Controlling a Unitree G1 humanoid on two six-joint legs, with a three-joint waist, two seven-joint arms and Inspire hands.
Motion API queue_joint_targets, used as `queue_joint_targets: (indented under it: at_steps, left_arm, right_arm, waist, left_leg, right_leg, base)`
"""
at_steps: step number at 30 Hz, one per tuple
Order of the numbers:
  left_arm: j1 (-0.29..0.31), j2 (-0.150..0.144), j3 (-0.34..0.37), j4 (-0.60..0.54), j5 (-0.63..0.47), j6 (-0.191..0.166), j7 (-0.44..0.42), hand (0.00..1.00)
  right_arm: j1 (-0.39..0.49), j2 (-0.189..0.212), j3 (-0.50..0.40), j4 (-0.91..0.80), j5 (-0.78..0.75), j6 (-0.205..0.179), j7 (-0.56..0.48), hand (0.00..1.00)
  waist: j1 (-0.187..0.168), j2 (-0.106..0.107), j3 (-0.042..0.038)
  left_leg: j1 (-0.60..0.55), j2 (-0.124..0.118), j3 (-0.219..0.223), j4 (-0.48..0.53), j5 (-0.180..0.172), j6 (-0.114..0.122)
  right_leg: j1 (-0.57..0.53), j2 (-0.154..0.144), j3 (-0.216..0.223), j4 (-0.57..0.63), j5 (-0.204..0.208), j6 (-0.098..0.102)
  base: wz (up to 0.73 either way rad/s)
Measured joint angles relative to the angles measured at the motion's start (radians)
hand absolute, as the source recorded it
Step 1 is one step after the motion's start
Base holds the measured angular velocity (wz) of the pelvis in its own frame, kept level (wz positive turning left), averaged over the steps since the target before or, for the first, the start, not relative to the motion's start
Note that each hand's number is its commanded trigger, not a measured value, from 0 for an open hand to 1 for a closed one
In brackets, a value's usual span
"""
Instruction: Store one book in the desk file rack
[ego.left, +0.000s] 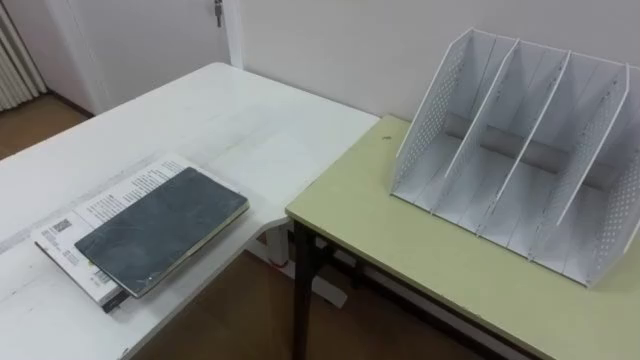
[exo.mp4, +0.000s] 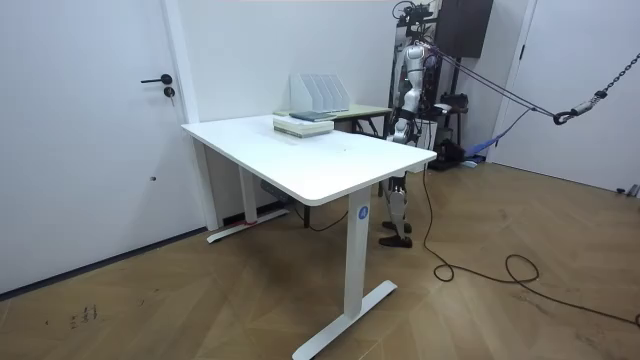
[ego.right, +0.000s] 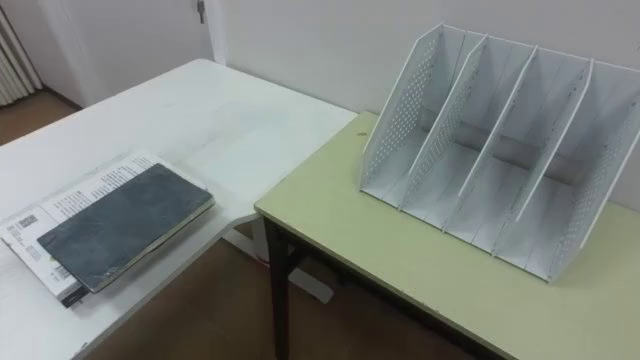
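Note:
A dark grey book (ego.left: 160, 228) lies flat on top of a white printed book (ego.left: 108, 196) near the corner of the white table (ego.left: 230, 120). The white desk file rack (ego.left: 520, 150) stands upright on the pale green desk (ego.left: 400, 250) to the right, its several slots empty and facing me. In the room view I stand beside the green desk, behind the white table, facing the rack (exo.mp4: 320, 92) and the books (exo.mp4: 300, 125). My left hand (exo.mp4: 398, 126) hangs low by my body, apart from the books.
The two tables meet edge to edge, with wooden floor (ego.left: 240, 310) showing only in front of where they join. A wall runs close behind the rack, with a door (ego.left: 150, 40) at the far left. A dark cable (exo.mp4: 470, 270) lies on the floor behind me.

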Motion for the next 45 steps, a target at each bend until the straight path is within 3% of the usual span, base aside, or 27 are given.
queue_joint_targets:
  at_steps: [12,22,32,35,37,39,42,45]
  left_arm:
    - [0.001,0.000,0.000,0.002,0.000,-0.011,0.003,0.00]
    - [0.001,0.001,-0.020,0.001,0.000,-0.019,0.062,0.00]
    - [-0.012,0.002,-0.048,-0.081,0.067,-0.052,0.104,0.00]
    - [-0.014,0.007,-0.063,-0.150,0.142,-0.063,0.114,0.00]
    - [-0.019,0.005,-0.073,-0.187,0.207,-0.087,0.122,0.00]
    - [-0.028,0.005,-0.081,-0.190,0.235,-0.106,0.133,0.00]
    - [-0.043,0.017,-0.154,-0.217,0.245,-0.116,0.157,0.00]
    - [-0.048,0.030,-0.239,-0.353,0.332,-0.126,0.159,0.00]
  right_arm:
    - [-0.008,-0.006,0.001,0.008,-0.015,-0.001,0.014,0.00]
    - [-0.013,-0.006,0.004,0.008,-0.025,-0.004,0.015,0.00]
    - [-0.042,-0.003,0.051,0.043,0.007,-0.046,0.003,0.00]
    - [-0.037,-0.004,0.069,0.033,0.009,-0.062,0.007,0.00]
    - [-0.042,-0.001,0.069,0.033,0.009,-0.085,0.007,0.00]
    - [-0.044,0.002,0.074,0.035,0.009,-0.098,0.008,0.00]
    - [-0.050,0.002,0.093,0.034,0.009,-0.118,0.008,0.00]
    - [-0.076,0.002,0.122,0.044,0.008,-0.130,0.010,0.00]
  waist:
    - [0.001,0.007,-0.0008]
    - [0.001,0.004,0.0012]
    - [-0.009,0.003,0.0020]
    - [-0.023,-0.002,0.0012]
    - [-0.031,-0.004,0.0069]
    - [-0.044,-0.008,0.0048]
    - [-0.065,-0.009,0.0037]
    - [-0.082,-0.007,0.0052]
  left_leg:
    - [-0.002,-0.001,-0.001,-0.004,-0.001,0.000]
    - [0.003,-0.001,-0.002,-0.005,-0.001,0.000]
    - [-0.003,-0.001,-0.002,0.002,-0.001,-0.001]
    - [-0.016,0.000,0.001,0.005,-0.001,-0.001]
    - [-0.017,0.000,0.001,0.003,-0.001,-0.001]
    - [-0.018,-0.001,0.001,-0.002,-0.001,-0.001]
    - [-0.018,-0.002,0.002,-0.005,-0.001,-0.001]
    - [-0.021,-0.001,0.002,-0.005,-0.001,-0.001]
  right_leg:
    - [0.000,0.000,-0.004,-0.001,0.000,0.000]
    - [0.002,-0.001,-0.002,-0.003,-0.003,0.001]
    - [0.001,0.001,-0.005,0.000,-0.002,0.000]
    - [-0.014,0.001,-0.005,0.000,-0.002,0.000]
    - [-0.017,0.001,-0.003,0.000,-0.002,0.000]
    - [-0.016,0.001,-0.004,0.000,-0.002,0.000]
    - [-0.017,0.001,-0.003,0.000,-0.001,0.001]
    - [-0.018,0.001,-0.003,0.001,0.001,0.000]
  base:
    - [0.00]
    - [0.00]
    - [0.00]
    - [0.00]
    - [-0.02]
    - [0.00]
    - [0.00]
    - [-0.01]
